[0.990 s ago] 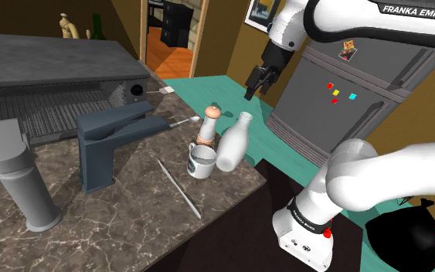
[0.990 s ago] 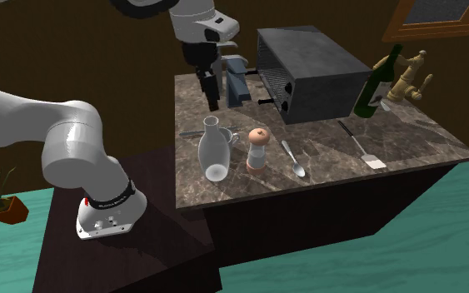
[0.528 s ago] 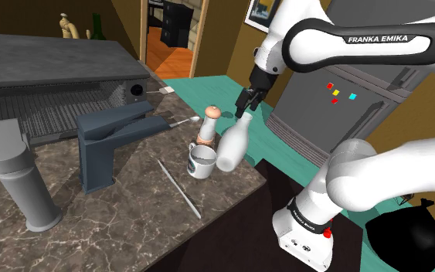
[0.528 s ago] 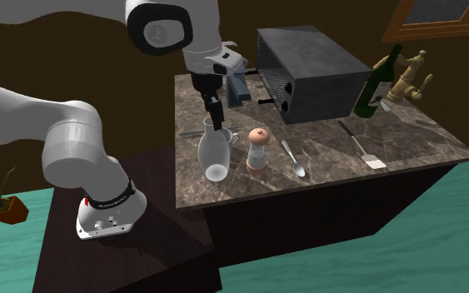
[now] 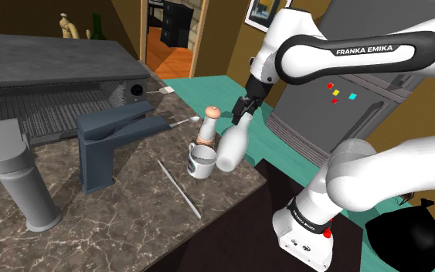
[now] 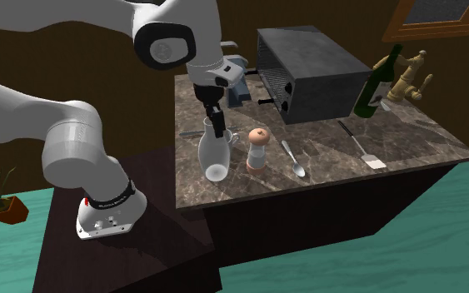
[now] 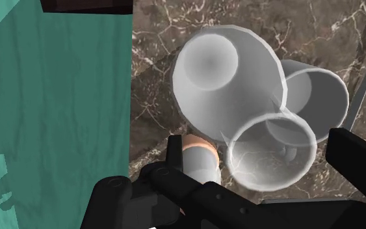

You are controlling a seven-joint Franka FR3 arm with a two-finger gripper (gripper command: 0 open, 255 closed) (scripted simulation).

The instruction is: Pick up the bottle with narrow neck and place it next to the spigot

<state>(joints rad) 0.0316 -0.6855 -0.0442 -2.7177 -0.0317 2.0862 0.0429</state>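
Note:
The narrow-necked bottle (image 5: 232, 147) is pale and see-through, and it stands near the marble counter's edge beside a white mug (image 5: 202, 162) and a pepper grinder (image 5: 208, 126). My gripper (image 5: 244, 111) is down at the bottle's neck, open, with one finger on each side of the mouth. In the wrist view the bottle's mouth (image 7: 270, 151) lies between the spread fingers (image 7: 355, 161), which do not clasp it. From across the counter, the gripper (image 6: 216, 126) sits over the bottle (image 6: 214, 154). The dark blue-grey spigot (image 5: 112, 144) stands further along the counter towards the shoulder view's left.
A dark grey box-shaped appliance (image 6: 307, 71) stands behind the spigot, and a grey cylinder (image 5: 18, 178) at the shoulder view's left. A thin rod (image 5: 178, 188), a spoon (image 6: 293, 160) and a spatula (image 6: 364, 148) lie on the counter. A green bottle (image 6: 378, 81) stands far back.
The arm has swung down and towards the bottle, bringing the gripper from well above it to its neck. The fingers stayed open and the bottle has not moved.

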